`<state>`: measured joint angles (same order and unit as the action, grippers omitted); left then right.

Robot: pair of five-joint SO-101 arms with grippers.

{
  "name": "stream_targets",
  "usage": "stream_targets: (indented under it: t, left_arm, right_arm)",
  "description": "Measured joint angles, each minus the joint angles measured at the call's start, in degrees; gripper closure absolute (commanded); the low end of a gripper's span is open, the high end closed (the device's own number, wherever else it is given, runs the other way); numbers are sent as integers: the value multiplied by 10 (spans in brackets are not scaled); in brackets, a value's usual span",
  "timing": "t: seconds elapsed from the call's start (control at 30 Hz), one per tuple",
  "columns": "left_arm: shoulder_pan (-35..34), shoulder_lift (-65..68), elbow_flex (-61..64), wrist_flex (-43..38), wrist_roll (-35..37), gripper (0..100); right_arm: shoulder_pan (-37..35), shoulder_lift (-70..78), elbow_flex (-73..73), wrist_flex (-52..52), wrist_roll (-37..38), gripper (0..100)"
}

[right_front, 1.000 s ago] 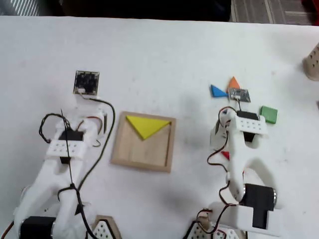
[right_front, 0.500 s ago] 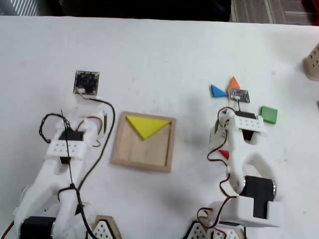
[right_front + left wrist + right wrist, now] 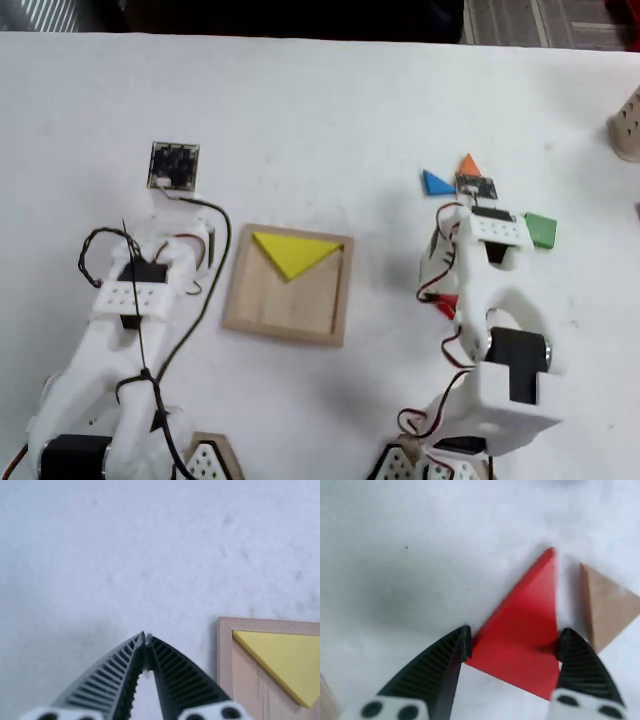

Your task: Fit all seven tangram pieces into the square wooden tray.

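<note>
Under the right wrist camera: right gripper (image 3: 514, 641) spread wide, one fingertip on either side of the red triangle (image 3: 525, 630), which lies flat on the table. Nothing is pinched yet, and I cannot tell whether either tip touches the piece. A brown piece (image 3: 605, 607) lies just beside the red one, with a narrow gap between them.

Left gripper (image 3: 145, 642): fingers pressed together, holding nothing, over bare table just beside the rim of the wooden tray (image 3: 223, 650).

Tray state: yellow triangle (image 3: 293, 252) seated against one side, the rest bare wood. Blue triangle (image 3: 436, 183), orange triangle (image 3: 468, 165) and green square (image 3: 541, 229) lie on the table beyond the right arm.

Step in hand (judgement): grasping the red triangle.

Notes for doing it well:
- The edges under the tips are not parallel, so the piece will likely twist or squirt out. Close slowly.
- Keep the tips low against the table, since the piece looks thin.
- Keep the outer finger clear of the brown piece.
- Lift straight up before carrying it to the tray.
</note>
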<state>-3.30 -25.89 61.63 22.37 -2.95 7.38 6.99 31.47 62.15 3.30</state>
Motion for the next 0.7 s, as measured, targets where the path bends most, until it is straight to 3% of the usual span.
stream_targets:
  t: [0.3, 0.5, 0.7]
  left_arm:
    - [0, 0, 0, 0, 0, 980]
    - [0, 0, 0, 0, 0, 980]
    - [0, 0, 0, 0, 0, 980]
  right_arm:
    - [6, 1, -4, 7, 13, 754]
    - [-14, -2, -3, 20, 54, 608]
    - [-33, -34, 32, 23, 89, 604]
